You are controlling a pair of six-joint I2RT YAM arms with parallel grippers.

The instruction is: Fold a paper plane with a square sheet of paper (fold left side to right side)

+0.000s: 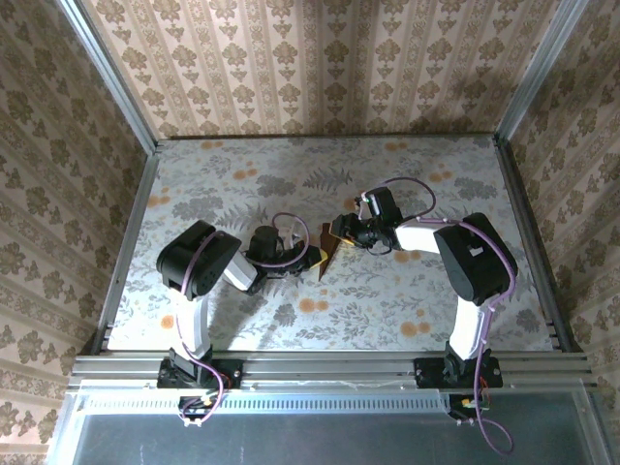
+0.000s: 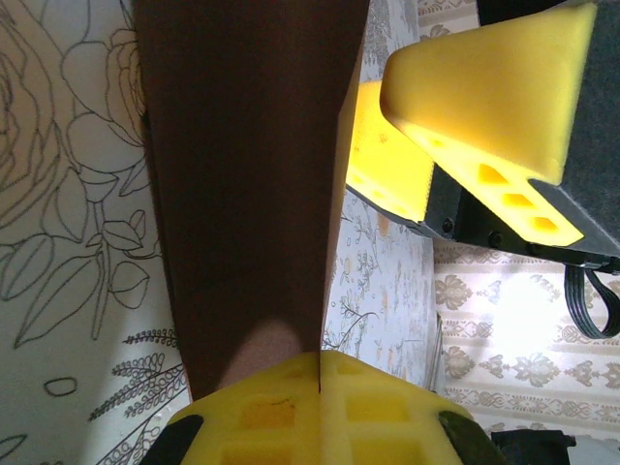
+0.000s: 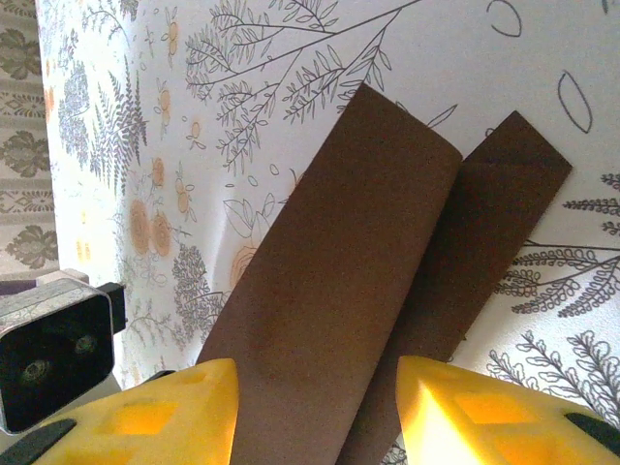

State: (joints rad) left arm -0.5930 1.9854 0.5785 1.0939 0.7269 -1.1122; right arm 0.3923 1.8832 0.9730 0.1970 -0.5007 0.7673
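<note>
The square sheet of paper (image 1: 329,254) is dark reddish-brown and lies at the table's middle, between my two grippers. My left gripper (image 2: 320,363) is shut on its near edge, and the sheet (image 2: 247,194) runs away from the yellow pads as a tall band. In the right wrist view the sheet (image 3: 358,252) is doubled over, with a curved upper layer above a flat lower strip (image 3: 484,232). My right gripper (image 3: 315,407) is open, with one yellow finger on each side of the upper layer. In the top view the left gripper (image 1: 310,258) and right gripper (image 1: 341,232) nearly meet.
The table (image 1: 436,291) carries a print of grey ferns and orange blotches. Patterned walls stand on three sides, with a metal rail (image 1: 329,366) along the near edge. The right gripper's yellow fingers (image 2: 484,107) hang close beside the held sheet in the left wrist view.
</note>
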